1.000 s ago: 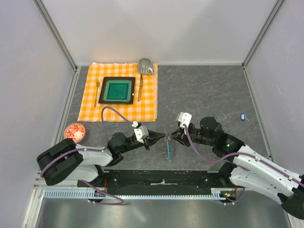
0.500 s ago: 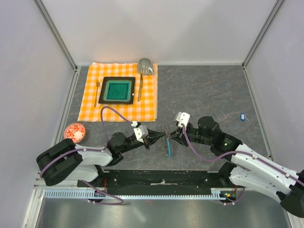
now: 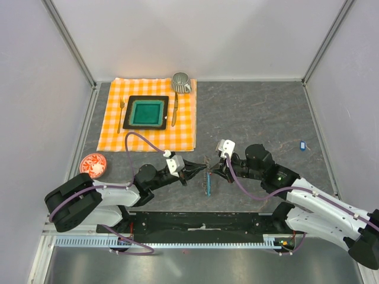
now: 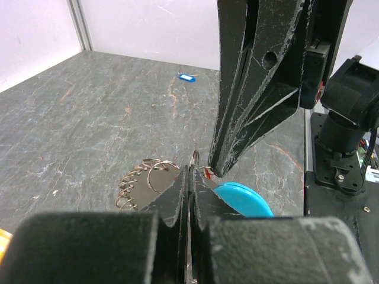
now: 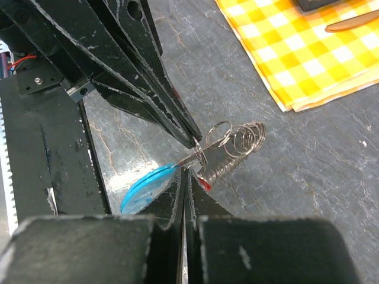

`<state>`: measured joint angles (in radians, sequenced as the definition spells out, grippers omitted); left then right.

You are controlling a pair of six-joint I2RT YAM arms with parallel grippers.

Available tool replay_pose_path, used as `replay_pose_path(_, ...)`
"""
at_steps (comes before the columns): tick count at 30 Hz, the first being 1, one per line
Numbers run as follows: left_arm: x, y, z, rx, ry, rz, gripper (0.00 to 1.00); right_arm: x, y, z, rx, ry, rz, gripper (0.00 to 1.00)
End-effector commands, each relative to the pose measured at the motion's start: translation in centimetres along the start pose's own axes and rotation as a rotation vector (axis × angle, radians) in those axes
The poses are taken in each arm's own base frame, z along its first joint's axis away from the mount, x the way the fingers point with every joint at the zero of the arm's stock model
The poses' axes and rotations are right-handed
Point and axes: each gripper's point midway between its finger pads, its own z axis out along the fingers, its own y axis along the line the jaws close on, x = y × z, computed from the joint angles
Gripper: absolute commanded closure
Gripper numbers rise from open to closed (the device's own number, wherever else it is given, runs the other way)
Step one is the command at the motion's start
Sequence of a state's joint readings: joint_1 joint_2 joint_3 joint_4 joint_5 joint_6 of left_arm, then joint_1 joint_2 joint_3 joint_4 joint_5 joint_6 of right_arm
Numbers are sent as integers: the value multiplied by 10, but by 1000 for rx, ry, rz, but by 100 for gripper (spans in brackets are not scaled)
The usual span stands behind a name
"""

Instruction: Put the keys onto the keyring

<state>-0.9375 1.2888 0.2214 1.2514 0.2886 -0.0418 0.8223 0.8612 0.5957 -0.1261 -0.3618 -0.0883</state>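
Observation:
The keyring (image 3: 208, 184), a dark metal coil with a light-blue strip, hangs between my two grippers near the table's front. My left gripper (image 3: 204, 170) is shut on a thin wire loop of it; the coil (image 4: 139, 180) and blue strip (image 4: 243, 198) show in the left wrist view. My right gripper (image 3: 214, 171) meets it tip to tip and is shut on a wire ring of the keyring; a small red bit sticks out beside the fingers. The coil (image 5: 237, 145) lies just beyond. The dark blue key (image 3: 302, 144) lies alone far right, also seen in the left wrist view (image 4: 187, 76).
An orange checked cloth (image 3: 115, 133) at the back left holds a green plate (image 3: 145, 112), a fork (image 3: 121, 115), a knife (image 3: 174, 109) and a grey cup (image 3: 181, 82). A red-patterned saucer (image 3: 93, 164) sits by the left arm. Walls enclose the table.
My right gripper has moved a little left, closing up to the left gripper's tips. The keyring between them has shifted slightly. The left arm has barely moved.

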Motion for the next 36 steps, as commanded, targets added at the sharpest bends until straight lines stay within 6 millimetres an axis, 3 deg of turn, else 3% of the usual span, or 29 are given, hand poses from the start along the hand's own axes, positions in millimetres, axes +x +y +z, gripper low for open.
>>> replay_pose_path(1, -103, -1, 8, 6, -373, 82, 98, -14, 8, 3, -50, -57, 2, 100)
replay_pose_path(11, -102, -7, 13, 37, -396, 50, 98, -17, 12, 12, -77, -103, 41, 100)
replay_pose_path(16, -98, -1, 6, -8, -390, 63, 98, -26, 4, -2, -7, -130, 36, 82)
replay_pose_path(25, -109, -3, -6, -14, -424, 72, 98, -24, -18, -17, 41, -107, 77, 75)
replay_pose_path(36, -112, -9, -8, 17, -431, 73, 98, -32, -3, -11, -68, -162, 40, 72)
